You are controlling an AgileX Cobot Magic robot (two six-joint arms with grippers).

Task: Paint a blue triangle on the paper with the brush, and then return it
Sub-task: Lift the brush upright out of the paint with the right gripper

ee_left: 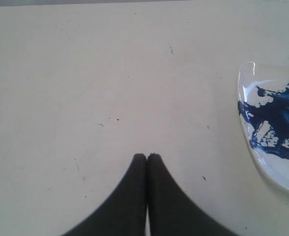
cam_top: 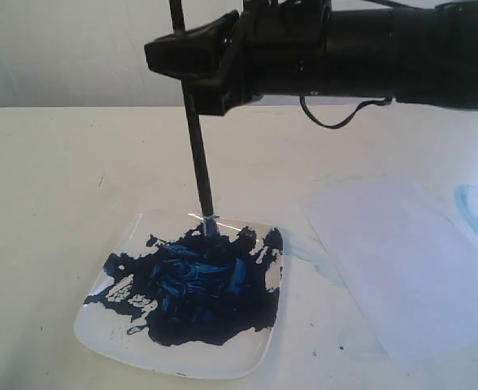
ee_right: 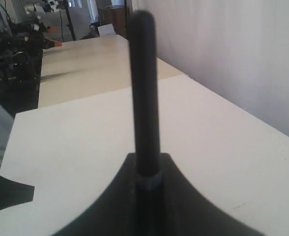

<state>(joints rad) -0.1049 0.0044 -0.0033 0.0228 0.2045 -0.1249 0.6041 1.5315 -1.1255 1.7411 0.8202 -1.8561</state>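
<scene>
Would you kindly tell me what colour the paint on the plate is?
Dark blue paint on the plate; clearest in the exterior view.

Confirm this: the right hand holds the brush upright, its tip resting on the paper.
Not quite. The right hand does hold the brush upright, but its tip rests in the blue paint on the plate, not on the paper. The exterior view shows this.

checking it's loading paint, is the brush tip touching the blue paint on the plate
Touching. The exterior view shows the brush ending tip-down in the blue paint near the far edge of the plate, with no gap.
</scene>
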